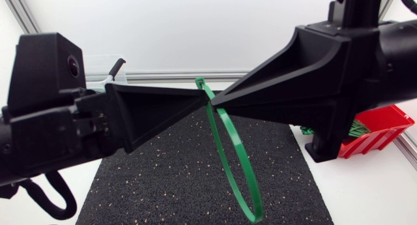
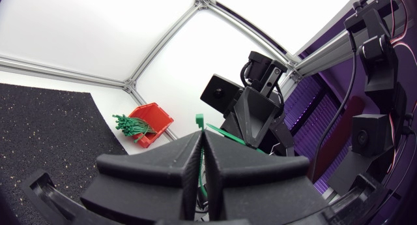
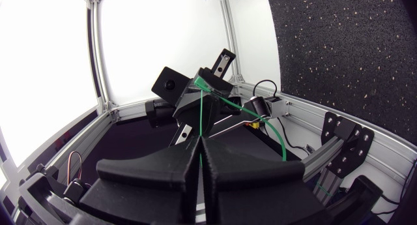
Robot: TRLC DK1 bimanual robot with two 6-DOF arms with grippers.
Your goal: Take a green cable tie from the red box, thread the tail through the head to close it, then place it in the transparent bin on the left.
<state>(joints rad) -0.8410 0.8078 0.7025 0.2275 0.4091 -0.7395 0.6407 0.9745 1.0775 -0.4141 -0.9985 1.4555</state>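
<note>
Both arms are raised over the mat, their tips meeting point to point. A green cable tie hangs below them as a long narrow loop, its head poking up at the tips. My left gripper is shut on the tie near the head, which sticks out ahead of its fingertips. My right gripper is shut on the strap beside it; a green strand runs out between its fingers. The red box of green ties sits at the right. Whether the tail passes through the head is hidden.
A black speckled mat covers the table's middle under the hanging loop. The transparent bin shows faintly at the back left, mostly behind my left arm. An aluminium frame rail runs along the far edge.
</note>
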